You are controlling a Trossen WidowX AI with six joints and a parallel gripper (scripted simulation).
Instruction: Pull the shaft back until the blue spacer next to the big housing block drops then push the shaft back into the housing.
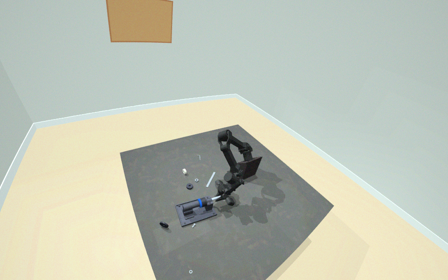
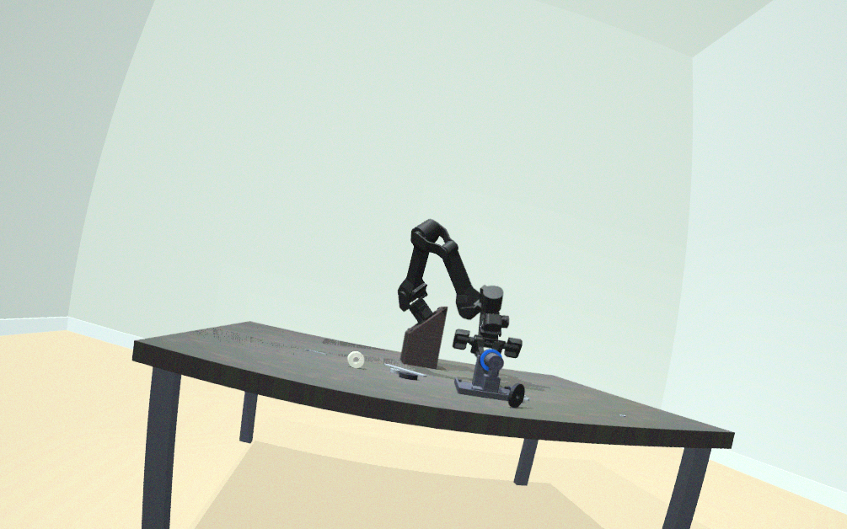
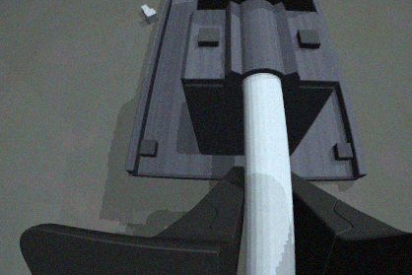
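The white shaft (image 1: 215, 199) (image 3: 268, 153) sticks out of the grey end bracket (image 3: 209, 61) toward the arm. My gripper (image 1: 220, 197) (image 3: 257, 176) is shut on the shaft, with one finger on each side, a short way out from the bracket. The blue spacer (image 1: 199, 202) (image 2: 483, 360) is up on the shaft line, against the big grey housing block (image 1: 190, 205). Dark spacers (image 1: 206, 200) sit between it and the bracket. The fixture's base plate (image 1: 201, 220) (image 3: 165, 89) lies on the table. The wrist view does not show the blue spacer.
A white ring (image 1: 184, 171) (image 2: 356, 355), a dark ring (image 1: 187, 186) (image 2: 408, 376) and a flat bar (image 1: 211, 179) lie beyond the fixture. A black wheel (image 1: 163, 224) (image 2: 516, 396) stands off the housing end. A bolt (image 1: 193, 225) (image 3: 149, 13) lies beside the base plate.
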